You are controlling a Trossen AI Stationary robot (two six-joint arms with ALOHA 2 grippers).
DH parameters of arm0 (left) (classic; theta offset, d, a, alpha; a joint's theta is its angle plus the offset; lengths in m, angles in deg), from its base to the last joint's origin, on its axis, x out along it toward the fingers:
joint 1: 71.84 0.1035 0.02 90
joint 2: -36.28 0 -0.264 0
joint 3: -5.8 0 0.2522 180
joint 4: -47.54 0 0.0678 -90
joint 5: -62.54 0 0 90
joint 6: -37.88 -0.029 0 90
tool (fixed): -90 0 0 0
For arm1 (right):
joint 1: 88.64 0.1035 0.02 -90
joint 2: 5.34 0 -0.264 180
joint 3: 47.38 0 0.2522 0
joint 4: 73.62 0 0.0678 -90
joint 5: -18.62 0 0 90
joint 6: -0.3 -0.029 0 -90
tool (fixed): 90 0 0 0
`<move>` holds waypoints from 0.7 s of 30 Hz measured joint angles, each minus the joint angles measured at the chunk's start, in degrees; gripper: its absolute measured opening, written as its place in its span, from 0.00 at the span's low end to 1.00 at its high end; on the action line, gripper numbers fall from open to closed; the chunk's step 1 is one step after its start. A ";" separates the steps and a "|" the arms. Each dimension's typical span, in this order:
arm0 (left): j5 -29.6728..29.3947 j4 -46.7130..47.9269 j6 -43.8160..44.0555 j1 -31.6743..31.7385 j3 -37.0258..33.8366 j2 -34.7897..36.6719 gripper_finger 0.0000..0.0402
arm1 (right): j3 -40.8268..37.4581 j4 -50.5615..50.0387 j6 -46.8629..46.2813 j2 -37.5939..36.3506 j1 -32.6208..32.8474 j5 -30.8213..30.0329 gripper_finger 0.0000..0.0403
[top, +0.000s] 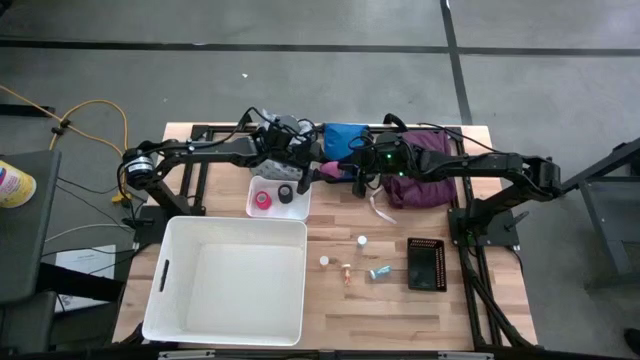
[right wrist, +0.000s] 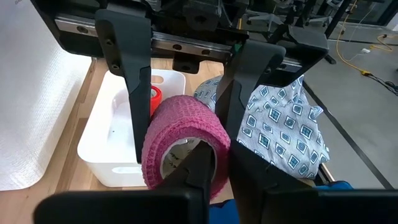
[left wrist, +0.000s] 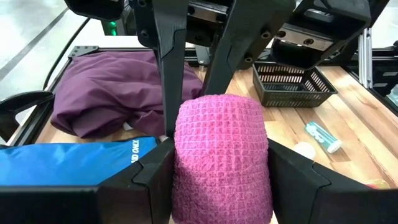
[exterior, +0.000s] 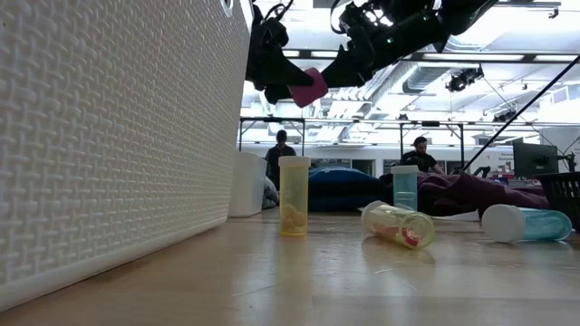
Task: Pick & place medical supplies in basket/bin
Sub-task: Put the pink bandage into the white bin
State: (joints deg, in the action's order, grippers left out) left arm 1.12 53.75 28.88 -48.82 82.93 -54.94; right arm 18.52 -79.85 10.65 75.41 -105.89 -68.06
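A pink tape roll (left wrist: 221,155) hangs in the air above the table's far middle, between my two grippers. My left gripper (top: 318,172) comes from the table's left and is shut on it. My right gripper (top: 347,172) comes from the right and is shut on the same roll (right wrist: 180,146). The low view shows the roll (exterior: 308,88) high over the table. Behind them the purple cloth (top: 425,170) lies on the tabletop, and the grey-white patterned cloth (right wrist: 286,130) lies beside the small white bin (right wrist: 112,146). Several vials (top: 361,241) lie or stand on the near table. My left gripper pinches the roll across its curved outer face (left wrist: 186,168), one finger (left wrist: 152,177) on each side. It comes nearly level from the table's left. The roll is lifted clear. My right gripper has the roll's wall (right wrist: 214,152) between its fingers, one finger (right wrist: 198,168) in the hollow core and one outside, coming nearly level from the right.
The small white bin (top: 279,196) below the grippers holds a red-pink roll (top: 263,199) and a black roll (top: 287,191). A large white bin (top: 226,280) fills the near left. A blue pouch (top: 343,135) lies at the far edge, a black mesh basket (top: 425,263) at the near right.
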 joint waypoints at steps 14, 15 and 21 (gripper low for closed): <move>-0.15 0.02 0.98 0.00 0.00 0.00 0.48 | 0.00 -0.41 0.31 -0.03 0.00 -0.39 0.13; -0.17 0.11 1.01 0.00 0.00 0.00 0.48 | 0.00 -0.76 0.35 -0.22 0.00 -0.39 0.13; -0.17 0.20 1.09 0.02 0.00 0.00 0.48 | 0.00 -2.88 0.44 -2.89 0.00 -0.39 0.14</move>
State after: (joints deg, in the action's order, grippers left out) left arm 0.95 53.95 29.97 -48.79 82.93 -54.94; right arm 18.52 -82.73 11.09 72.53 -105.89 -68.44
